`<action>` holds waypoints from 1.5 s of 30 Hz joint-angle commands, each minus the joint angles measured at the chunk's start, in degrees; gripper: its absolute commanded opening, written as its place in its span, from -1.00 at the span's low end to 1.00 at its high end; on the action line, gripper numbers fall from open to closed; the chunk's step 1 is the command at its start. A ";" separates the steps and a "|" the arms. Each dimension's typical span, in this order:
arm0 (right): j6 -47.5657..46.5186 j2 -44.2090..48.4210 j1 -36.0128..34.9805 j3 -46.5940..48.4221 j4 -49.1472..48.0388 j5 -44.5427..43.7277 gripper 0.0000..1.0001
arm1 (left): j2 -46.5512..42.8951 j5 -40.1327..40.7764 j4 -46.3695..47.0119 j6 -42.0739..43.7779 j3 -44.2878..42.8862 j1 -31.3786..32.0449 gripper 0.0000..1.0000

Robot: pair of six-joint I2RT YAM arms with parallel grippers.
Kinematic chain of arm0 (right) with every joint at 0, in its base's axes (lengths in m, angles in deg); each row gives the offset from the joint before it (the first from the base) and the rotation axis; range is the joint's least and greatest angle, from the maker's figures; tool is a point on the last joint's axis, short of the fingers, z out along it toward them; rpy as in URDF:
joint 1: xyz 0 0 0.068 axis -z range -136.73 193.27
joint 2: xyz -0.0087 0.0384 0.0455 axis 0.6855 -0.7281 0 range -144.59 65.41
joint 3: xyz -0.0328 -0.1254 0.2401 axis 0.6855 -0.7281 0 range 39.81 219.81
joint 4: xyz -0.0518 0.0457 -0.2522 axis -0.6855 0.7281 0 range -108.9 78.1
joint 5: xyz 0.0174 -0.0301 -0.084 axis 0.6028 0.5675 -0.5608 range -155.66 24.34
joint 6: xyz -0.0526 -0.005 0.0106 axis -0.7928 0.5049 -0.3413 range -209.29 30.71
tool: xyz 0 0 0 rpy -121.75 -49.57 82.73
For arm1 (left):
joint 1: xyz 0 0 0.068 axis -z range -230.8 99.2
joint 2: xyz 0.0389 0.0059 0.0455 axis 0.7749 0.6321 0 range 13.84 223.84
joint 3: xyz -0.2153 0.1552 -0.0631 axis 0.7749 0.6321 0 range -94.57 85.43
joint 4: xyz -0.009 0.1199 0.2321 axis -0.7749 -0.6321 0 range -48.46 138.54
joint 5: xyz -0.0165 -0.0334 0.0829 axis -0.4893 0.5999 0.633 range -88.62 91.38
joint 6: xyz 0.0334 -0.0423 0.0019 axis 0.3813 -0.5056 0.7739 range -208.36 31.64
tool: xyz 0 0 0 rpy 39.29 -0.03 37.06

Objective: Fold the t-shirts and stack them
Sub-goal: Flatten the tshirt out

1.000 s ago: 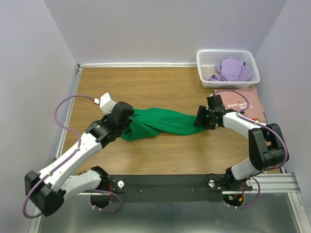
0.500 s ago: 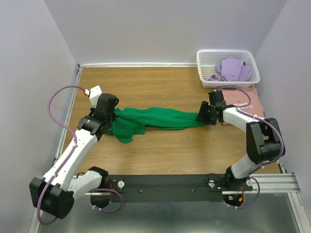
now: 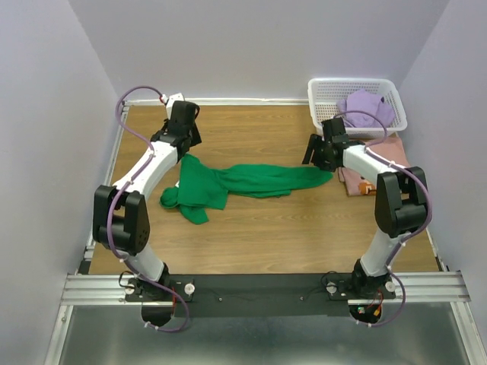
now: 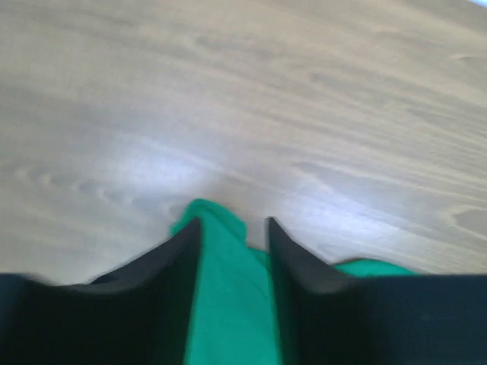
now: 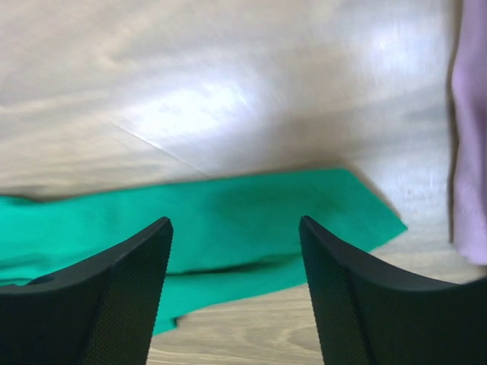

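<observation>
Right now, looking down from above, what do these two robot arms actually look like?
The left arm and right arm match: smooth white link shells between chunky black joints, each trailing a looped purple cable. Both end in black wedge-shaped jaws, finely textured on the right pair. No markings are legible.

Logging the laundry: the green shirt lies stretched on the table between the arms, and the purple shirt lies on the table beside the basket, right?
Not quite: the top view shows the purple shirt inside the white basket, not beside it. The green shirt does lie stretched on the table between the arms.
</observation>
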 commanded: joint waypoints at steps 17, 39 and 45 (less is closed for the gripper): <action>-1.01 21.77 0.47 -15.66 3.37 4.49 0.58 | -39.14 -4.04 -1.58 -17.01 38.93 -0.04 0.57; -1.54 21.15 0.39 -17.51 3.19 3.96 0.59 | -31.59 -9.49 7.65 -13.59 40.43 -0.04 0.41; -1.45 21.33 0.39 -17.25 3.19 3.96 0.59 | -32.73 -10.63 7.39 -12.71 39.82 0.04 0.23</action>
